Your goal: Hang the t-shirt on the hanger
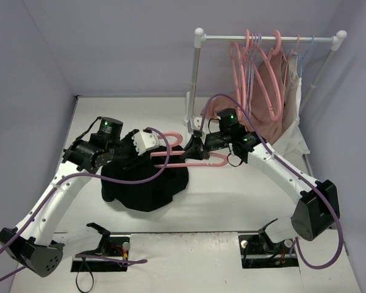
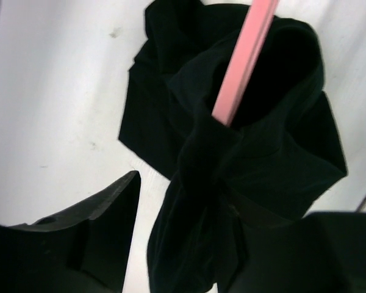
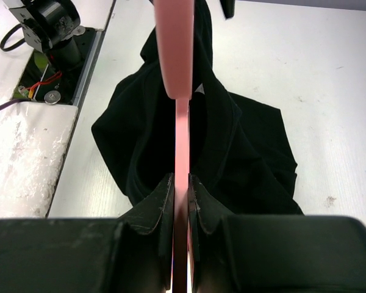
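t-shirt (image 1: 147,186) is lying bunched on the table (image 1: 232,201) left of centre, its top part hanging over the left end of the hanger (image 1: 192,165). In the left wrist view the pink bar is running into a fabric opening, neck or sleeve, can't tell which. Right gripper (image 3: 181,183) is clamping the hanger bar tight, holding it well above the table. Left gripper (image 2: 226,207) is sitting wide around a gathered fold of shirt; one finger (image 2: 91,232) is showing a sliver of table between itself and the cloth, so not gripping as far as I can see. My read: threading the first hanger arm into the shirt, roughly early-to-mid task. Next move is calling for a firm pinch near the opening, one layer only, then drawing it along the bar while the right holds steady. Hidden: hanger's left tip inside the fabric, the other left finger mostly cut off at frame edge, labels not showing, black-on-black folds unreadable
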Controlling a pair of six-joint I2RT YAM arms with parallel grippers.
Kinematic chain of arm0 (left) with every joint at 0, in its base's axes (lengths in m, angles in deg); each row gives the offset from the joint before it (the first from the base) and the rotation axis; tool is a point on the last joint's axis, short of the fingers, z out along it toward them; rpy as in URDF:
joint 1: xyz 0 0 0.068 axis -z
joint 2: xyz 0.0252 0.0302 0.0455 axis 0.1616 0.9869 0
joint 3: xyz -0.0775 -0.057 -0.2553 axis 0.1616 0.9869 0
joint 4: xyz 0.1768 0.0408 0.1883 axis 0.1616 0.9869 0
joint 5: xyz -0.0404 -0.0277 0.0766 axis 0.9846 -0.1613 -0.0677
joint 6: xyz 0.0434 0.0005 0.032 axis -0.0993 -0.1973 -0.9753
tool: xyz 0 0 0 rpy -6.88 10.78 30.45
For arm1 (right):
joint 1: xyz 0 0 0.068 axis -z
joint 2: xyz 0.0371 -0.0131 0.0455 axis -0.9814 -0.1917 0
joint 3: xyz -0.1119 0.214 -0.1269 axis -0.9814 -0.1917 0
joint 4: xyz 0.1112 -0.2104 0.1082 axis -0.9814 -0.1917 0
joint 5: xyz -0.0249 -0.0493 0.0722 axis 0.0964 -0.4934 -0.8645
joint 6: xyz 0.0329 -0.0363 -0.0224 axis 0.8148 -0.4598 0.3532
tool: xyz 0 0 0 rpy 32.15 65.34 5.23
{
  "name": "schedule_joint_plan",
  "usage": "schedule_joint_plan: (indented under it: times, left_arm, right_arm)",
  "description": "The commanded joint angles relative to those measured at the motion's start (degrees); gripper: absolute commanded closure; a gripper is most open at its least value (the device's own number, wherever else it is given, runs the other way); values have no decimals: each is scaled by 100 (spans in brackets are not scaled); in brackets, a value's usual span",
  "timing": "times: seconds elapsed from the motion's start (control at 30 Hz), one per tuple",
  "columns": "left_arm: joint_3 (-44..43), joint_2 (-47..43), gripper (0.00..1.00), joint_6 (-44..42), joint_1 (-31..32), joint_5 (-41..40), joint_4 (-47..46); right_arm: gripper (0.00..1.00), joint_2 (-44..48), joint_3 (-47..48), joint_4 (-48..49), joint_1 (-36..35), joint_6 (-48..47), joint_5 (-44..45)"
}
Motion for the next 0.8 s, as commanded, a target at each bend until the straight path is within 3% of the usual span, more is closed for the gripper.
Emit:
schedule_joint_plan:
  times: [0.0,0.03,0.07,0.7,0.77]
  left_arm:
    - [7,-115,84,-159,-56,826,-151]
    - [13,-152,96,-159,-73,941,-151]
    - [16,-178,100,-159,-96,1022,-157]
    - [-180,6,100,-93,-123,2308,-151]
    - [-239,78,97,-73,-123,2412,-151]
  right_arm:
    - [100,77,91,415,79,-100,-546]
    - [100,71,102,415,84,-100,-568]
    - [100,68,108,421,90,-100,-585]
    - [100,10,379,418,71,6,-884]
    - [100,-16,412,424,45,6,-883]
